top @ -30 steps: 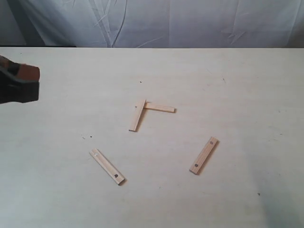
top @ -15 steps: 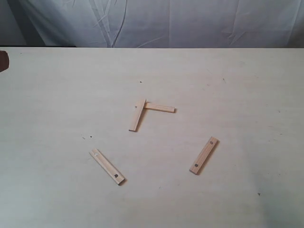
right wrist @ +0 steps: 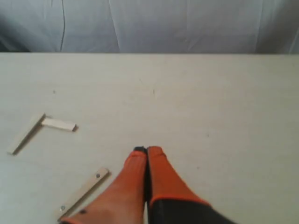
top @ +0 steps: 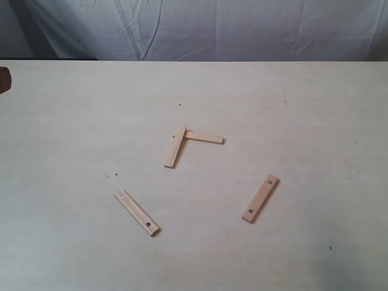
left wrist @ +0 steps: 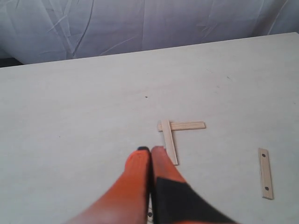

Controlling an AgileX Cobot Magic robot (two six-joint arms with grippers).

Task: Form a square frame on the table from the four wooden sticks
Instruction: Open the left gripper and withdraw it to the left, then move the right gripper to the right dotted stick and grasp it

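Filling the view: pale cream tabletop (top: 315, 182), flat, faint grain, lit evenly.
Room: wrinkled whitish cloth (top: 212, 30) hangs behind the far edge of the tabletop.
Marks: a few tiny dark specks (top: 111, 176) scattered on the surface.
Wooden sticks: 4, all lying flat on the tabletop.
Stick 1 (top: 174, 147): near the middle, running near-to-far with a slight tilt, far end overlapping stick 2.
Stick 2 (top: 204, 138): runs sideways to the right from that overlap, so the 2 form an L corner.
Stick 3 (top: 137, 213): front left, diagonal, dark hole at its near end, well apart from the L.
Stick 4 (top: 260, 199): front right, diagonal, a dark hole at each end, well apart from the L.
Square frame: not yet made, only 1 corner joined.
Left gripper (left wrist: 150, 150): orange fingers pressed together, nothing between them. It hangs above the tabletop, and in the left wrist view its tips sit just beside the near end of stick 1.
Right gripper (right wrist: 147, 150): orange fingers pressed together, gripping nothing. It is held over bare tabletop, with stick 4 just beside it in the right wrist view.
Left edge, exterior view: small reddish-brown shape (top: 4, 79), cannot tell what part it is.
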